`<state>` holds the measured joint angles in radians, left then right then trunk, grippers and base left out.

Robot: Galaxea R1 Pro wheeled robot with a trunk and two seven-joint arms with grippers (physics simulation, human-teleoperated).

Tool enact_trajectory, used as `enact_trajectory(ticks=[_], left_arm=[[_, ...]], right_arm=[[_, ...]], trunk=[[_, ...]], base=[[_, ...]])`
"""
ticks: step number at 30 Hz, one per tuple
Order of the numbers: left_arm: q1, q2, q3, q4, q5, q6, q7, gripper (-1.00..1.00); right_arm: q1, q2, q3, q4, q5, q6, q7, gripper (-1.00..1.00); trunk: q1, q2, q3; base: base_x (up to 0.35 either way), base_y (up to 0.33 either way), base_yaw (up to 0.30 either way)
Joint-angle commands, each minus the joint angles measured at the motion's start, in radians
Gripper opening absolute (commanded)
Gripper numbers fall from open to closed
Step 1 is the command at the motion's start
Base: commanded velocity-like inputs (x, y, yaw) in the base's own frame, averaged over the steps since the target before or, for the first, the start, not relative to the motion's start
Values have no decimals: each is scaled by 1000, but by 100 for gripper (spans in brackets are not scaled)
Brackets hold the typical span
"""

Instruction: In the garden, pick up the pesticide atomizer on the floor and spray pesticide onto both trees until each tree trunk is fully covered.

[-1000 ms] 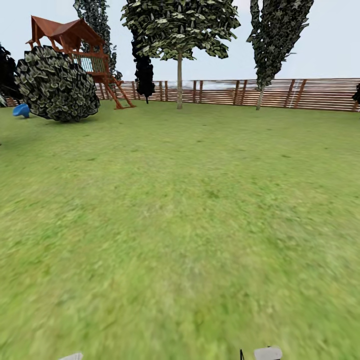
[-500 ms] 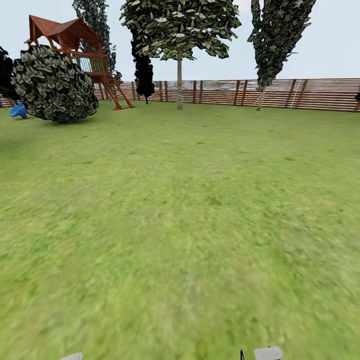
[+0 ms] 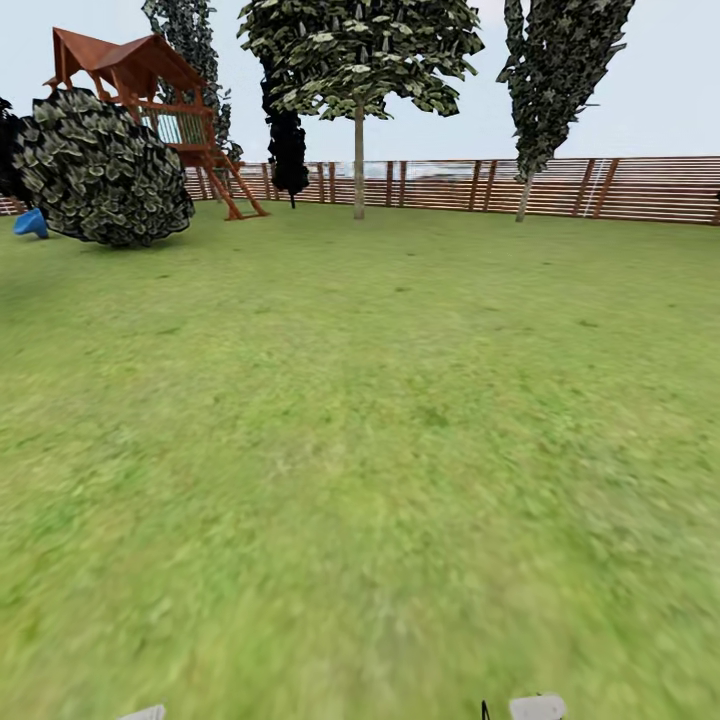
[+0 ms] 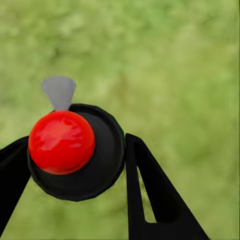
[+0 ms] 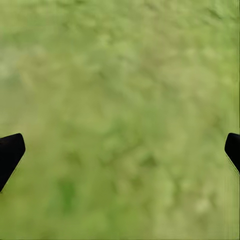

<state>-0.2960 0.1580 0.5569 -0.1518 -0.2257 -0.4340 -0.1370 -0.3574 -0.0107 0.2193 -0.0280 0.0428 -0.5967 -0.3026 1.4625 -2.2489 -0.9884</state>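
Observation:
In the left wrist view, the pesticide atomizer is a dark round bottle with a red ball and a grey nozzle on top. My left gripper is shut on it, one black finger on each side, above blurry grass. My right gripper is open over bare grass, with only its black fingertips showing at the picture's edges. Far across the lawn in the head view stand two trees with pale trunks, one in the middle and one to the right, both before the fence.
A brown slatted fence closes the far side of the lawn. At the far left are a large round bush, a wooden play tower and a blue object. A black-leaved tree stands near the fence.
The whole head view has drifted a little, so the bush and the blue object sit slightly further left. That is camera motion. Nothing on the lawn has moved.

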Motion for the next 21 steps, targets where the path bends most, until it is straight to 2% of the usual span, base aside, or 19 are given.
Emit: enact_trajectory(ticks=[1,21], left_arm=[[0,0,0,0,0,0,0,-100],[4,0,0,0,2,-6,-6,-100]], right_arm=[[0,0,0,0,0,0,-1,100],[0,0,0,0,0,0,0,100]], trunk=[[0,0,0],[0,0,0]], base=[[338,0,0],[338,0,0]])
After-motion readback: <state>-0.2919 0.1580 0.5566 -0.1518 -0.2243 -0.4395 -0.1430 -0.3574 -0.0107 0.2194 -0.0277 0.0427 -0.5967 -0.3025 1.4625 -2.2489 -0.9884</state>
